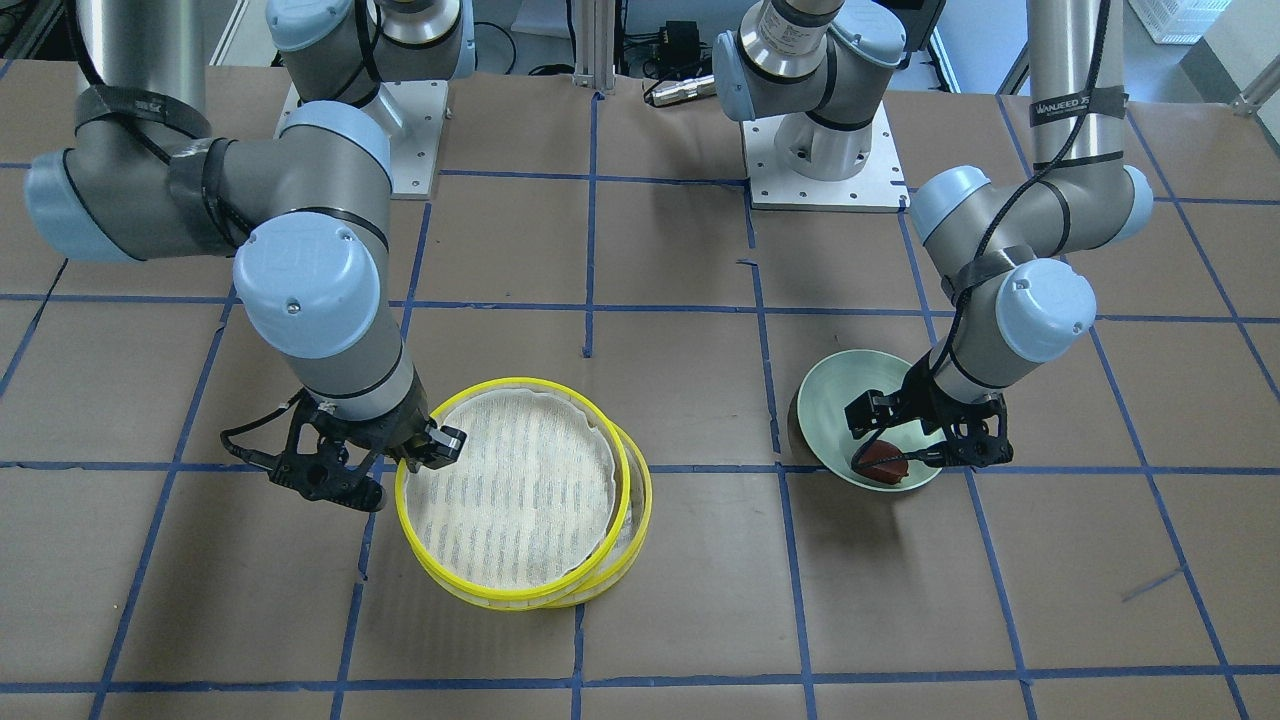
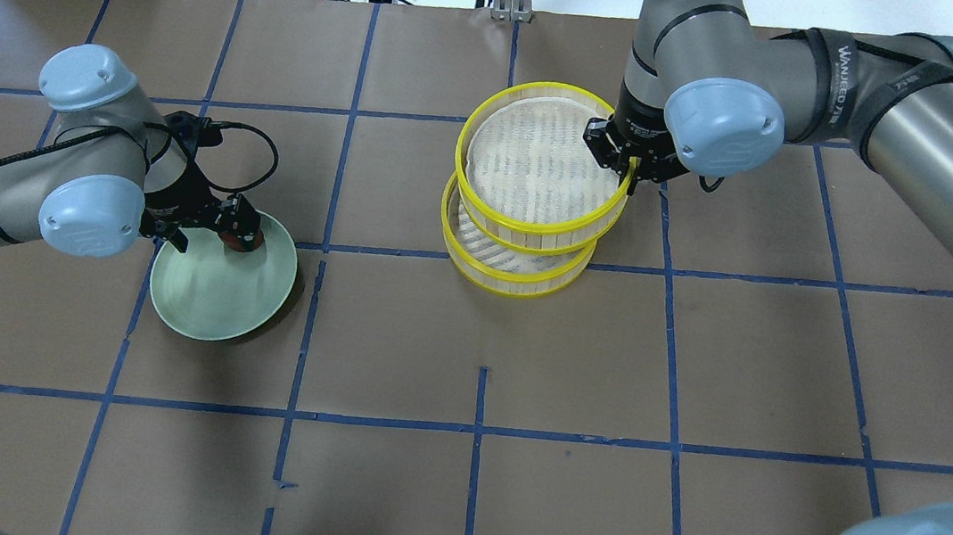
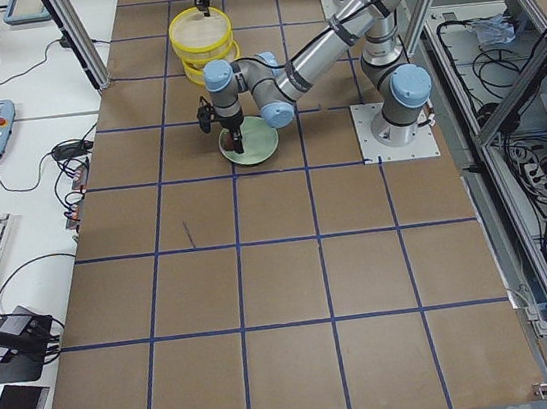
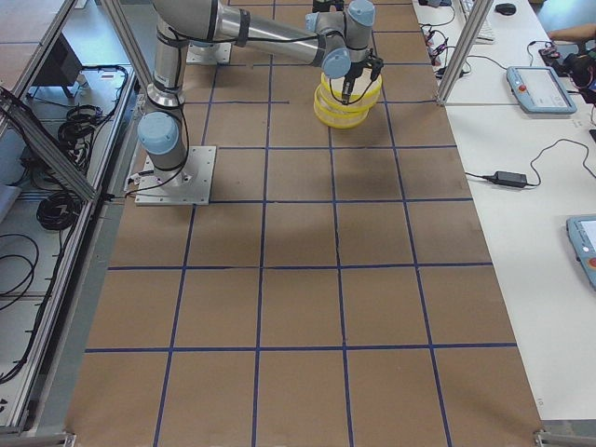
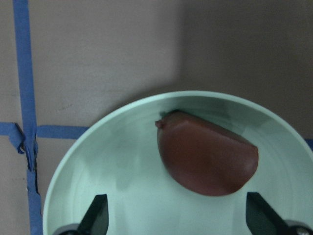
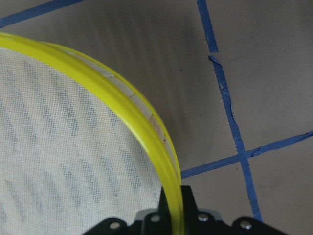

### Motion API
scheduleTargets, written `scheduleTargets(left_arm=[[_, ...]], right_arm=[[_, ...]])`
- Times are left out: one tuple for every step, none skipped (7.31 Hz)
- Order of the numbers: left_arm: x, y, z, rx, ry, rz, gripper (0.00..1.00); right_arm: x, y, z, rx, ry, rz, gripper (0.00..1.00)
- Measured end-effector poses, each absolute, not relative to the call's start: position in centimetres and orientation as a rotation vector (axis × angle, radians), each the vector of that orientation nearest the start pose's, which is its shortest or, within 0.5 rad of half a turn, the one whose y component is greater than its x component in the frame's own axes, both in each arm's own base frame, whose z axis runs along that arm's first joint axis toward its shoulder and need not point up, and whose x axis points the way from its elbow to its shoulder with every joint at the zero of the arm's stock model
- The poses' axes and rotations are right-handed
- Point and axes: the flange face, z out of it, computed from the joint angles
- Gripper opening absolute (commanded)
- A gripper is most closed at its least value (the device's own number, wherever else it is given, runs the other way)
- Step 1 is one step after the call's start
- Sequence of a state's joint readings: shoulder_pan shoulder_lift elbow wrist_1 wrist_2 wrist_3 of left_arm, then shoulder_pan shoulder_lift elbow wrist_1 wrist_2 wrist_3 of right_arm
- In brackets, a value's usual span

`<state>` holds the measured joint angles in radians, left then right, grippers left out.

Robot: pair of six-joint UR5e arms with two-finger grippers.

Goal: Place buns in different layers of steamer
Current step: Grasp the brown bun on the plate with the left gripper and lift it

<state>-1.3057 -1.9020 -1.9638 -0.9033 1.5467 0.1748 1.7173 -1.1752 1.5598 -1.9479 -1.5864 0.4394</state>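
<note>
The reddish-brown bun (image 1: 880, 466) lies in the pale green plate (image 1: 835, 395), near its rim. My left gripper (image 1: 895, 450) is open just over the plate; in the left wrist view its fingertips (image 5: 100, 208) stand wide apart with the bun (image 5: 208, 156) ahead between them. My right gripper (image 1: 432, 447) is shut on the yellow rim (image 6: 122, 105) of the steamer's upper layer (image 2: 536, 220). That layer sits shifted off the lower layer (image 2: 520, 277), and its cloth is bare. The white bun is not in view.
Brown paper with a blue tape grid covers the table (image 2: 470, 482). The plate (image 2: 212, 300) and the steamer stand about one grid square apart. Both arm bases (image 1: 825, 150) are at the robot's side of the table.
</note>
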Motion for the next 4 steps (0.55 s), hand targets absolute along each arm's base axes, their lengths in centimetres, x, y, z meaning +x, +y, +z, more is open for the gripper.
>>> scheduleTargets(left_arm=[[0.4, -55.0, 20.6, -0.173, 3.171, 0.051, 0.98], [-0.5, -55.6, 21.2, -0.200, 3.168, 0.026, 0.88], [-1.5, -56.0, 21.5, -0.208, 3.166, 0.015, 0.88], [-2.1, -56.2, 21.3, -0.203, 3.165, 0.022, 0.88]], right_arm=[[22.4, -59.9, 30.1, 0.456, 3.124, 0.010, 0.06], [22.6, -59.8, 29.5, 0.452, 3.125, 0.017, 0.06], [22.7, -59.7, 29.2, 0.451, 3.120, 0.018, 0.06], [22.8, -59.6, 29.1, 0.452, 3.111, 0.020, 0.06]])
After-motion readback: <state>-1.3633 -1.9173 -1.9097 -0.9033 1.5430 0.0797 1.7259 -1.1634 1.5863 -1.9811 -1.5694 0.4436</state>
